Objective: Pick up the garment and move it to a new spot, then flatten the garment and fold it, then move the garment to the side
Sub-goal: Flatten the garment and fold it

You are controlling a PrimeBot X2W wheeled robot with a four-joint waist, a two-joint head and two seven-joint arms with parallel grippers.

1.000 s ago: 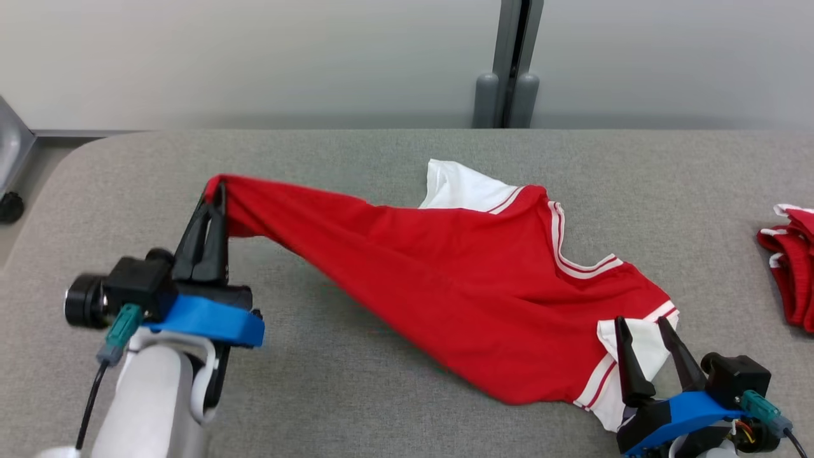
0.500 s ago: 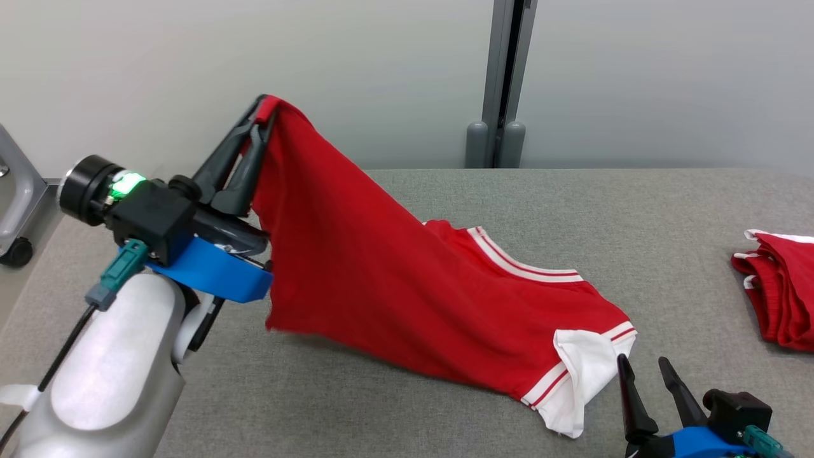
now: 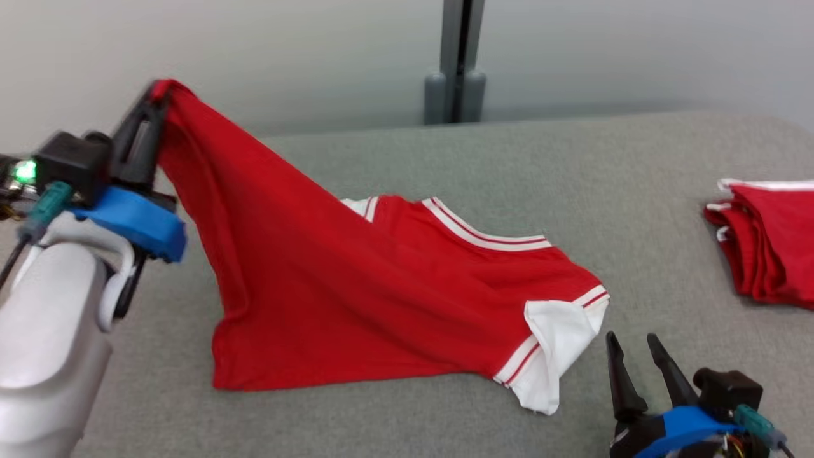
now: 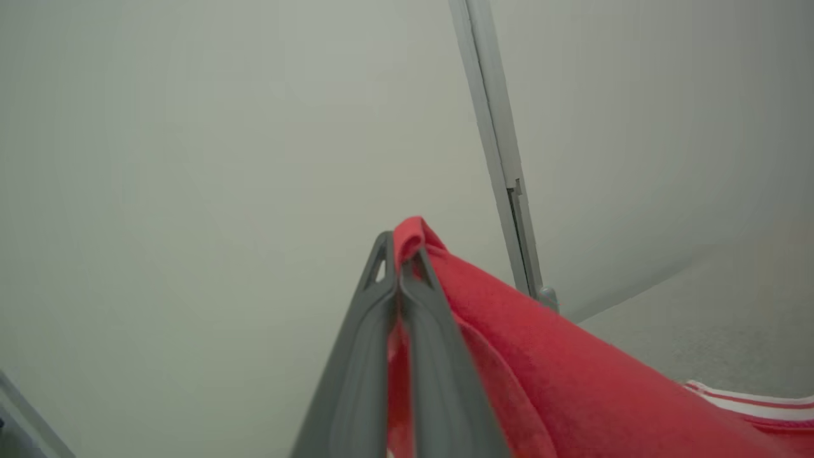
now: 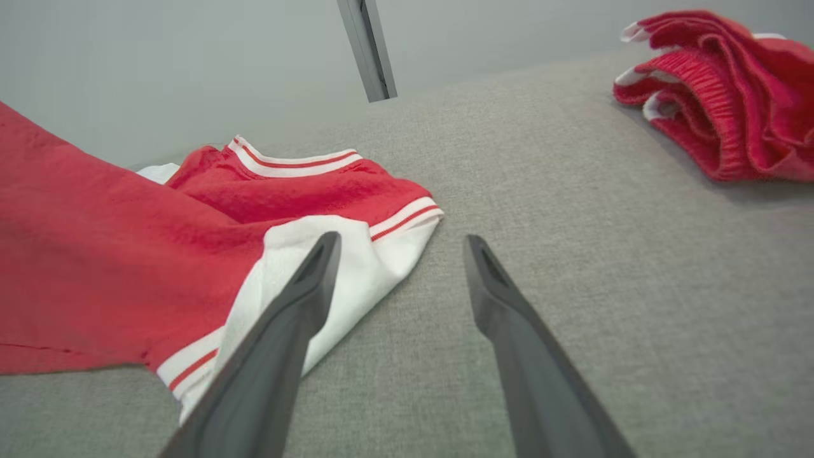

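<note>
The garment (image 3: 356,286) is a red shirt with white sleeves and white-striped trim. One corner of it is lifted high at the left, pinched in my left gripper (image 3: 156,95), which is shut on the cloth (image 4: 407,238). The rest drapes down onto the grey table (image 3: 445,146). Its white sleeve (image 3: 556,337) lies at the lower right. My right gripper (image 3: 629,343) stands open just right of that sleeve, holding nothing. In the right wrist view the garment (image 5: 95,254) lies to the left, its white sleeve (image 5: 356,254) behind the left of my right gripper's (image 5: 400,245) fingers.
A pile of folded red garments (image 3: 769,242) sits at the table's right edge, also seen as a red pile (image 5: 725,83) in the right wrist view. A grey post (image 3: 461,63) stands against the pale wall behind the table.
My left gripper has raised the garment's corner off the table, and the cloth has slid left, away from the right gripper. The head camera has also shifted.
</note>
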